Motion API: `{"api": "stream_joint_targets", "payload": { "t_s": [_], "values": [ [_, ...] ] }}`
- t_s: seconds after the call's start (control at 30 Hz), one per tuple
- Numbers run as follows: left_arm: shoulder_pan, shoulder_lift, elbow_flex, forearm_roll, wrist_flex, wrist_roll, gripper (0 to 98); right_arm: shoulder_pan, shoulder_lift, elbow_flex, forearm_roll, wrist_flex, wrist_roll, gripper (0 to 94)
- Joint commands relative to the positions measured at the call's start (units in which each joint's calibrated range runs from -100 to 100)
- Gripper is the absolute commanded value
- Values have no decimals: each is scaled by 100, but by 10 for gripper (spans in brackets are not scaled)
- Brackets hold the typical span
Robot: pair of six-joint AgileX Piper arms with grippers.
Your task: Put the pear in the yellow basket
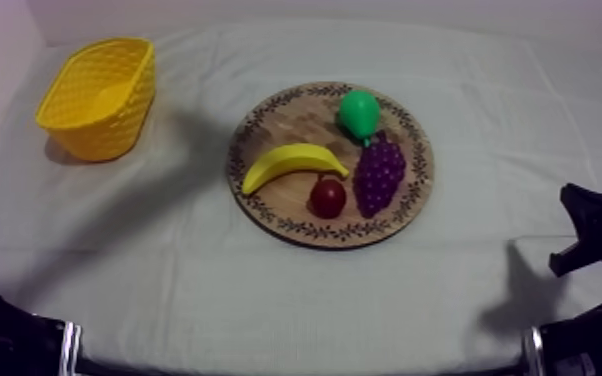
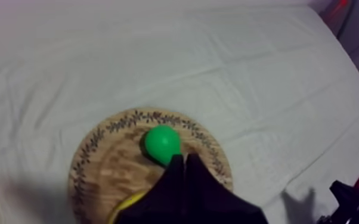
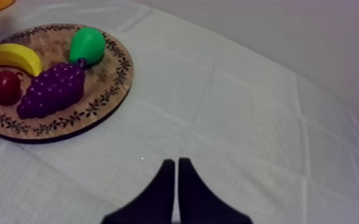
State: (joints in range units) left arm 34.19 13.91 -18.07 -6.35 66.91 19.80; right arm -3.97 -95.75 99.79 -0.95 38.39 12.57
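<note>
My left claw [image 2: 185, 158] is pinched thin and holds nothing. It sits high at my left side of the tabletop [image 1: 165, 280], well apart from the fruit, and it points toward the pear [image 2: 161, 144]. The yellow basket [image 1: 100, 95] stands at the far left.

In the middle lies the wooden board [image 1: 275, 120]. On it, the banana [image 1: 292, 163] is at the left. The small red fruit [image 1: 327, 196] is just beside the banana. The pear is on the far part of the board, and its thin end points at the grapes [image 1: 379, 175], just beside them. I cannot tell if they touch.

My right claw [image 3: 176, 162] is pinched thin too, with nothing in it. It hangs over bare cloth, well apart from the board.

I think no part of the job is done yet, so the step now is to reach the pear. My left claw looks like the best one for it, because the basket is on that side.

I should open the claw wide before I get close. Then I should come down from above, over the fat green part. I should keep off the thin end, so I do not bump the grapes. The pear looks smooth and round, so it may slip. A soft, slow squeeze in the middle seems best. Then I lift straight up and go left to the basket.
</note>
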Motion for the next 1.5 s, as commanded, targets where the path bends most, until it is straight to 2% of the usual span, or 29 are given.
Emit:
{"api": "stream_joint_targets", "payload": {
  "t_s": [0.0, 0.23, 0.4, 0.6, 0.83, 0.9, 1.13, 1.3, 1.47],
  "values": [
    [20, 284, -115, -42, 25, 399, 5, -1, -1, -1, 0, 0, 1, 3],
    [39, 936, -411, -17, 159, 626, 35, -1, -1, -1, 0, 0, 1, 3],
    [57, 1235, -505, 8, 182, 672, 80, -1, -1, -1, 0, 0, 1, 3],
    [63, 1510, -593, 120, 144, 667, 371, -1, -1, -1, 0, 0, 1, 3],
    [141, 1861, -880, 69, 77, 705, 549, -1, -1, -1, 0, 0, 1, 3],
    [151, 1983, -990, 82, 15, 657, 575, -1, -1, -1, 0, 0, 1, 3],
    [67, 2439, -1282, 398, -139, 355, 636, -1, -1, -1, 0, 0, 1, 3],
    [42, 2710, -1390, 526, -232, 313, 695, -1, -1, -1, 0, 0, 1, 3],
    [34, 3055, -1697, 583, -183, 371, 702, -1, -1, -1, 0, 0, 1, 3]
  ]
}}
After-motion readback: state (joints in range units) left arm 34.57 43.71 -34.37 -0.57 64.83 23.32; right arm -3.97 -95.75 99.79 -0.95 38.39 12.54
